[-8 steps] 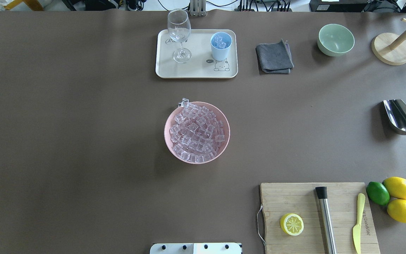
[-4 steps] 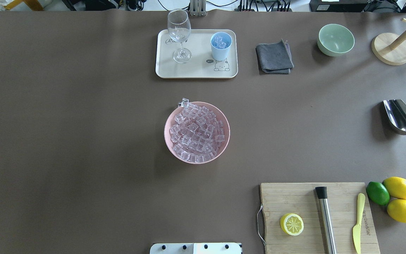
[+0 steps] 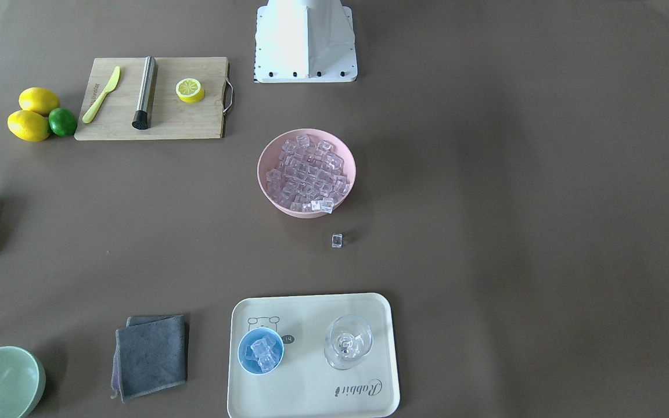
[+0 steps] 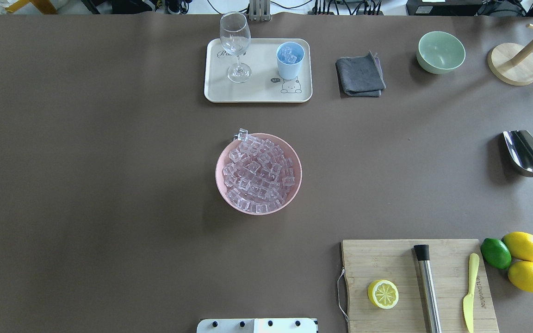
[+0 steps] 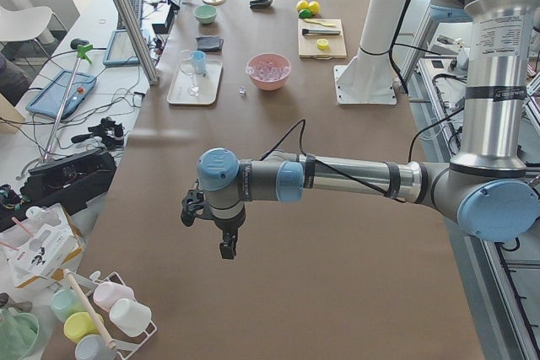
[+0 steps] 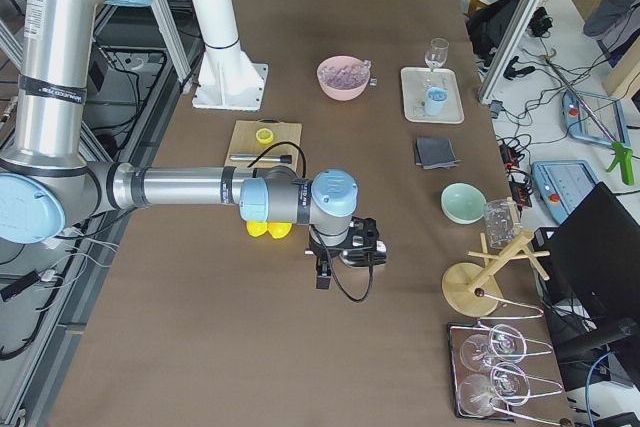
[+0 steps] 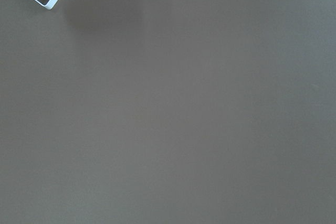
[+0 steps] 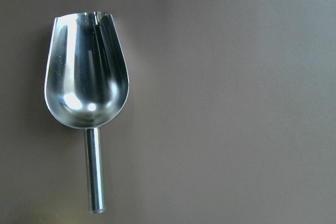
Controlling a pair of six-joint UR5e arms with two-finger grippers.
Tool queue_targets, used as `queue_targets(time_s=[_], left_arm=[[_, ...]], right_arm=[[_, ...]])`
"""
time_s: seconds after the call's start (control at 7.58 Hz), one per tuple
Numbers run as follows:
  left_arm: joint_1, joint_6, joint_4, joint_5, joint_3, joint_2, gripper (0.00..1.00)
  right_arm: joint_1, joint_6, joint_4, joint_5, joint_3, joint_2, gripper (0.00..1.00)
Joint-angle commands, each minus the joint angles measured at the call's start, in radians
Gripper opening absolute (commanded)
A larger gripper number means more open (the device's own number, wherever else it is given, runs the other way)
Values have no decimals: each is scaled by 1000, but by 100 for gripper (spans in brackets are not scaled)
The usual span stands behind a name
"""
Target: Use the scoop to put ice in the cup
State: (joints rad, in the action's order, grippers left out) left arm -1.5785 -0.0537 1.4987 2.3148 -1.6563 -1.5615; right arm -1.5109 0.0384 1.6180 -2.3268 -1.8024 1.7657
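Overhead exterior: scoop (image 4: 528, 155) lies far from cup (image 4: 289, 70) holding ice (image 4: 289, 56), perhaps four cubes.

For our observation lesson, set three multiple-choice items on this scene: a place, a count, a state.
1. Where does the small light-blue cup stand? A. on the wooden board B. on the cream tray C. in the green bowl
2. How many whole yellow lemons lie beside the green lime? A. two B. one C. four
3. The shiny silver metal scoop is: A. heaped full B. in the pink bowl C. lying empty on the brown table
Answers: B, the tray's rim surrounds it; A, two show by the lime; C, its trough is bare.
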Motion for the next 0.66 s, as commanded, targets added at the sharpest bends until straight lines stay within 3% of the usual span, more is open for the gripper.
queue_targets(time_s=[0.0, 0.53], left_arm=[[0, 0, 0, 0, 0, 0, 99], [15, 0, 0, 0, 0, 0, 99]], right_arm=[[0, 0, -1, 0, -2, -2, 100], [-2, 0, -3, 3, 0, -5, 100]])
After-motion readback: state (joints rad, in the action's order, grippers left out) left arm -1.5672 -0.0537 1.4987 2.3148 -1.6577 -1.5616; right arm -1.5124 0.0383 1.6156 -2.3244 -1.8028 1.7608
